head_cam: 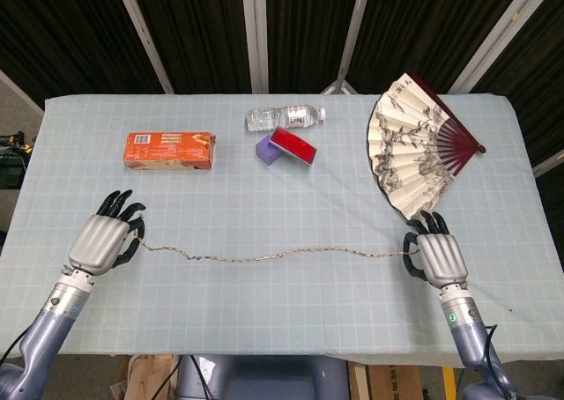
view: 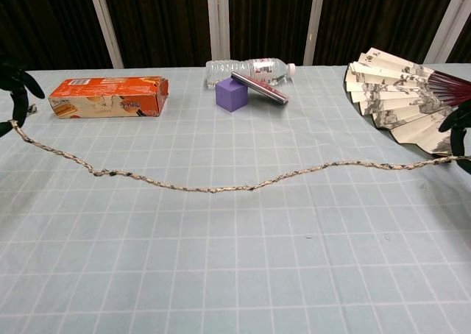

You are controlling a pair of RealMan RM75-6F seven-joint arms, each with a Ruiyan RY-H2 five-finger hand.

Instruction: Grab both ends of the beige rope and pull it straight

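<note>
Dark slatted panels with pale uprights stand behind the bench (head_cam: 291, 312), which wears a light blue-grey cloth ruled in a white grid.

Beige rope (head_cam: 264, 258) hangs above the front half of the cloth, running nearly the whole way from the left hand to the right hand. It is close to straight; the chest view shows a shallow sag toward the middle and slight waviness. No loops or knots visible.

Left hand (head_cam: 99, 241): fingers curled around the left end of the rope, holding it, near the left edge of the bench. In the chest view only dark fingertips (view: 16, 80) show at the frame's edge.

Right hand (head_cam: 438, 256): fingers closed on the right end of the rope, just in front of the lower edge of the fan.

Other items, all well behind the rope:
- orange box (head_cam: 169, 150), lying flat, left of centre
- clear water bottle (head_cam: 284, 116) on its side, at the back
- purple block (head_cam: 266, 150) with a red case (head_cam: 293, 145) leaning across it
- open paper fan (head_cam: 412, 149), ink-painted, dark red ribs, at the right
</note>
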